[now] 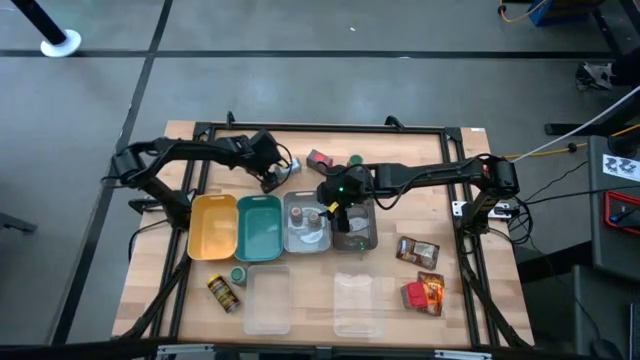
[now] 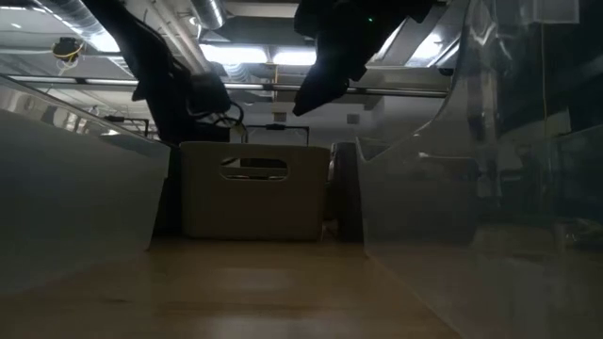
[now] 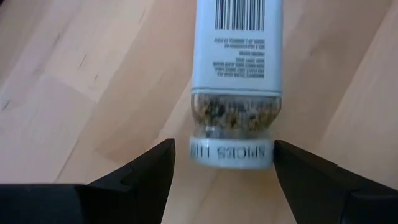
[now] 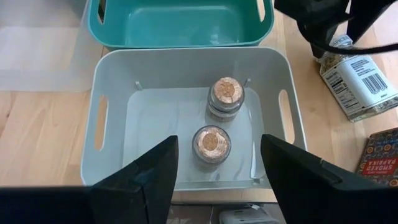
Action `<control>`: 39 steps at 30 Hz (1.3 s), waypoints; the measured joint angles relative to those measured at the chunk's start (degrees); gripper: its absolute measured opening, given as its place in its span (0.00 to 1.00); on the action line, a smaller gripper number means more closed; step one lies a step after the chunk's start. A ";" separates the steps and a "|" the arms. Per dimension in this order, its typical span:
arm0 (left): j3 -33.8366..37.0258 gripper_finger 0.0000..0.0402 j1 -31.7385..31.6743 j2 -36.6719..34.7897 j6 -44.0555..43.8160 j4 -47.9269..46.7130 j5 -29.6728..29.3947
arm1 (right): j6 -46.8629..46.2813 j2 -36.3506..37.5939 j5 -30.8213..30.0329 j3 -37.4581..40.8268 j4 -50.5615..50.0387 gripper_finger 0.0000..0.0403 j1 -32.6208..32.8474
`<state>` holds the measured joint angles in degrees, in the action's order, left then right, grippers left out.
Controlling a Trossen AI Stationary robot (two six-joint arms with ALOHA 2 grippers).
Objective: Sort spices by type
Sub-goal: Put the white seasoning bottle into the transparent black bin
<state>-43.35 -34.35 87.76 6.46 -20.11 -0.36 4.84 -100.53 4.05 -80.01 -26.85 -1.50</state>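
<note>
We saw a yellow tray (image 1: pixel 212 228), a teal tray (image 1: pixel 260 227) and two grey trays in a row on the tabletop (image 1: pixel 470 300). The left pincer (image 3: pixel 222 163) stood released behind the teal tray, its fingers on either side of a lying white-capped jar's (image 3: pixel 235 81) cap. The right pincer (image 4: pixel 217 158) hung released over the pale grey tray (image 4: pixel 112 99), where two brown-capped jars (image 4: pixel 211 143) stood near each other.
</note>
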 joint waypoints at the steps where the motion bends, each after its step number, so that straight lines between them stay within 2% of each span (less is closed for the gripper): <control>1: 0.00 0.64 0.00 0.35 0.08 0.64 -0.02 | 0.00 0.00 0.00 0.00 0.02 0.57 0.00; 8: 0.00 0.62 0.00 2.22 0.22 0.95 -0.28 | 0.00 -0.01 0.00 0.00 -0.28 0.57 0.00; 15: 0.00 0.48 0.00 2.41 0.29 1.15 -0.26 | 0.00 -0.02 0.00 0.00 -0.29 0.57 0.00; 22: 0.00 0.48 0.00 1.82 0.32 0.18 -0.27 | 0.00 -0.02 0.00 0.00 -0.38 0.57 0.00; 27: -2.08 0.48 0.00 0.07 0.75 -5.67 -0.35 | 0.00 0.00 -0.26 0.02 -1.43 0.57 0.00; 34: -6.53 0.48 0.00 -3.35 1.97 -11.95 -0.36 | 0.04 0.09 -6.10 0.02 -1.79 0.57 0.00; 39: -9.42 0.48 0.00 -5.01 2.15 -13.41 -0.33 | 0.02 0.10 -7.07 0.02 -1.83 0.57 -0.02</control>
<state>-52.77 -34.35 82.75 8.62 -33.52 -0.69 4.86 -100.43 -3.02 -79.99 -28.68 -1.52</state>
